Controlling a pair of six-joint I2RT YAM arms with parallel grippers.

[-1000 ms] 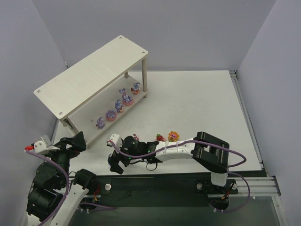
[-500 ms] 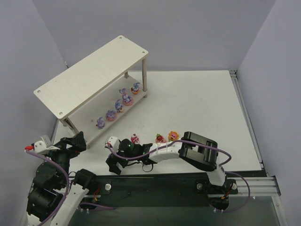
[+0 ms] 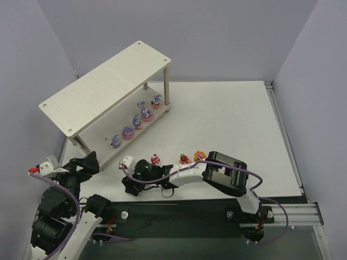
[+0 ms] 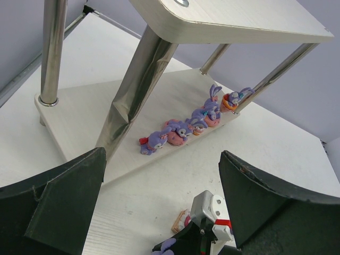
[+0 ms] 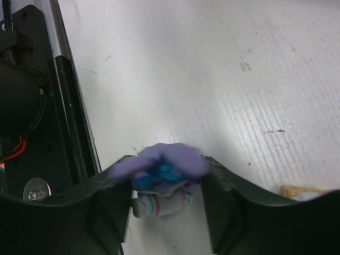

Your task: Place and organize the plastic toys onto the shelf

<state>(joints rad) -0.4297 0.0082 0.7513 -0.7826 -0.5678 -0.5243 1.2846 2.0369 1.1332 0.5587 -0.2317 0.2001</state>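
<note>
Several purple-blue bunnies (image 3: pixel 137 121) stand in a row on the lower board of the shelf (image 3: pixel 103 89); they also show in the left wrist view (image 4: pixel 183 127). Two strawberry bears (image 3: pixel 155 159) (image 3: pixel 185 158) and the orange flower figure (image 3: pixel 200 156) stand on the table. My right gripper (image 3: pixel 130 187) reaches left along the near edge and is shut on a purple bunny (image 5: pixel 170 159), held low over the table between its fingers (image 5: pixel 106 191). My left gripper (image 3: pixel 87 162) is open and empty in front of the shelf's near end.
The shelf's metal leg (image 4: pixel 133 90) rises close in front of the left gripper (image 4: pixel 162 159). The right arm's wrist (image 4: pixel 210 212) lies just below it. The black base rail (image 5: pixel 32 106) runs close beside the right gripper (image 5: pixel 164 175).
My right arm has swung left and slightly nearer with the bunny, uncovering more of a strawberry bear behind it. The left arm has not moved.
</note>
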